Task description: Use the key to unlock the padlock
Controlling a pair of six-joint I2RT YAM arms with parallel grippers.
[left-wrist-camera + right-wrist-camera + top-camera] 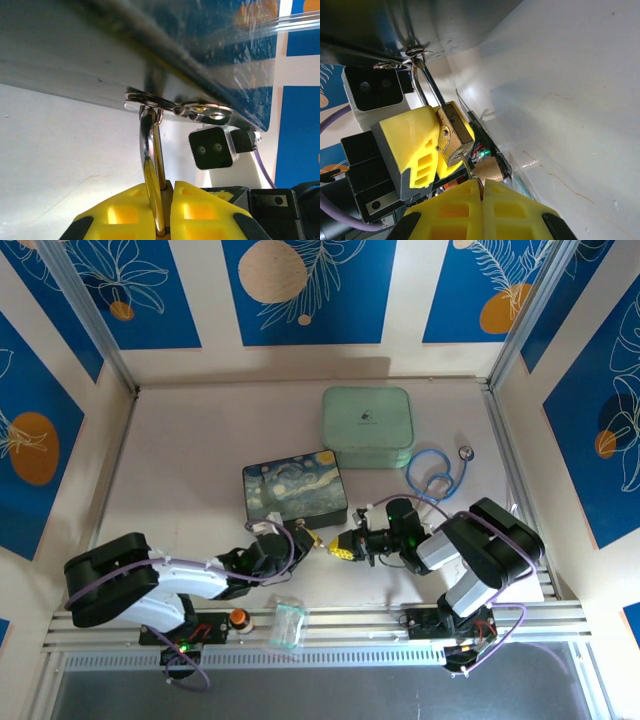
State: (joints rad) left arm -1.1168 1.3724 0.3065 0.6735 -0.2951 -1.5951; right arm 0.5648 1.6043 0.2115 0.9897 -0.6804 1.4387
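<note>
Padlock [454, 131]: the brass body is clamped in the left gripper [162, 210], whose yellow fingers are closed almost flat against it, at table centre just ahead of the arm bases. The right gripper [482, 192] faces it from the opposite side with its fingers pressed together. A thin silvery sliver between them, judged to be the key [471, 167], points at the underside of the lock body and lies touching or just short of it. Whether the blade has entered the keyway cannot be told. Above the body, the shackle [150, 145] rises and passes through a metal hasp [175, 106] on the edge of the starry-night tin [293, 490], which stands just behind both grippers. Step in hand, as judged: key insertion, with the lock not yet open. The next move calls for aligning the blade with the keyway, seating it fully, then rotating the right wrist while the left gripper braces the body against twisting.
</note>
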